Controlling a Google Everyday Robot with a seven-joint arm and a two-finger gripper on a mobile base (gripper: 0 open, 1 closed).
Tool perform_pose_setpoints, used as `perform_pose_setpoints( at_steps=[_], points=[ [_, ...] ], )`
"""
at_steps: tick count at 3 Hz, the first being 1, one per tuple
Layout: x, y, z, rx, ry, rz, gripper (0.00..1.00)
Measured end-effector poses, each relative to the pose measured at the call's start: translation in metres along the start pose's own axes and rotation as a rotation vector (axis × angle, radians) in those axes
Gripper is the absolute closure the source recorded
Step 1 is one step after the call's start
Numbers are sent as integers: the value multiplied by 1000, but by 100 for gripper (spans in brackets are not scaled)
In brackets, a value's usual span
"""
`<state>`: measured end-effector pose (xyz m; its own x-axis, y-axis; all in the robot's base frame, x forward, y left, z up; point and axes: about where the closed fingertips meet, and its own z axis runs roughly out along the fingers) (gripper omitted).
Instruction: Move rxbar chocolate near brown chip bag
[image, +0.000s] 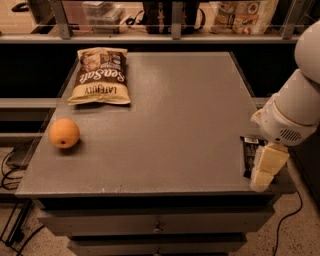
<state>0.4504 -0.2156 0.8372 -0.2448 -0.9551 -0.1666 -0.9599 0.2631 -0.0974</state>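
The rxbar chocolate (248, 156), a small flat black wrapper, lies at the table's front right corner, mostly hidden behind my gripper. The brown chip bag (101, 76) with white "Sea Salt" lettering lies flat at the table's far left. My gripper (265, 169) hangs from the white arm at the right edge, its cream fingers pointing down right over the bar.
A round orange fruit (64, 133) sits near the left edge of the grey table (175, 110), in front of the chip bag. A shelf with packages (242, 11) runs behind the table. Drawers sit below the table's front edge.
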Motion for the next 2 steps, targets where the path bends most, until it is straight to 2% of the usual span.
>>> perform_pose_setpoints(
  at_steps=[1,2],
  points=[
    [4,3,7,-18,6,-1,19],
    [5,5,10,-29,8,-7,42]
  ],
)
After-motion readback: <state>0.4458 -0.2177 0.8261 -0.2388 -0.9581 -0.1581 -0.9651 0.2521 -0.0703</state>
